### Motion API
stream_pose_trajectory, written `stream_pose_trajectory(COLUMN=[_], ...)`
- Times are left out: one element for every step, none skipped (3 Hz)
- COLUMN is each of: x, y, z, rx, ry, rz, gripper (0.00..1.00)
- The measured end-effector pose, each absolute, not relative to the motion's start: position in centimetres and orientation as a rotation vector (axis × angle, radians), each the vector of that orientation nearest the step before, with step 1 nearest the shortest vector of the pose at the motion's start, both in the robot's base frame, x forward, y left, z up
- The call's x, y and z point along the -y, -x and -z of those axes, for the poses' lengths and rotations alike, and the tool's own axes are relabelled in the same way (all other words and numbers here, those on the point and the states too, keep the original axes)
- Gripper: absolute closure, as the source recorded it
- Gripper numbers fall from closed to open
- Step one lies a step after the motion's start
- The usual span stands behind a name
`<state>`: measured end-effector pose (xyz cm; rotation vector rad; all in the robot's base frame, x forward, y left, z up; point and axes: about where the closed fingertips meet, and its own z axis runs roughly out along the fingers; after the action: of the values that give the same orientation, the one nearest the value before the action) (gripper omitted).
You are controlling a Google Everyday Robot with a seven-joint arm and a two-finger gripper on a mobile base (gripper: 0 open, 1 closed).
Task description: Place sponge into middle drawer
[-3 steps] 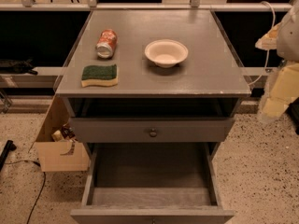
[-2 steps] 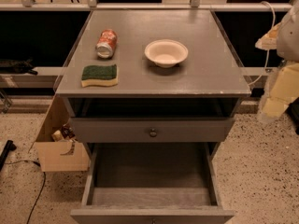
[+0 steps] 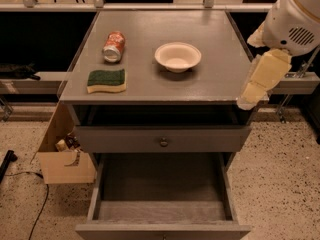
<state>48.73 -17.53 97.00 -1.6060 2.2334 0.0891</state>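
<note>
Sponge (image 3: 106,80) on grey top (image 3: 200,86), jaws rt edge

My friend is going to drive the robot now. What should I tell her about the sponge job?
Claw: beside the cabinet's right front corner, far from the sponge, not holding it.
Sponge: flat on the cabinet top, front left, green side up, near the tipped soda can and left of the bowl.
Middle drawer: open, nothing inside.
Done: drawer is open.
Left: reach the sponge, grab it, put it in the open drawer.
</note>
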Motion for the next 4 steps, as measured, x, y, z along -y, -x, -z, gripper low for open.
stream_pose_trajectory(x=[17.5,17.5,17.2,17.4], y=[-48.7,-48.8,-48.5,-48.3], z=[-97.0,-97.2,-97.5,-98.2], rx=[-2.233,-2.225,-2.188,-2.149], ry=[1.606,1.597,1.616,1.597], rz=[-0.089,-0.103,-0.14,-0.203], gripper=[0.0,0.0,0.0,0.0])
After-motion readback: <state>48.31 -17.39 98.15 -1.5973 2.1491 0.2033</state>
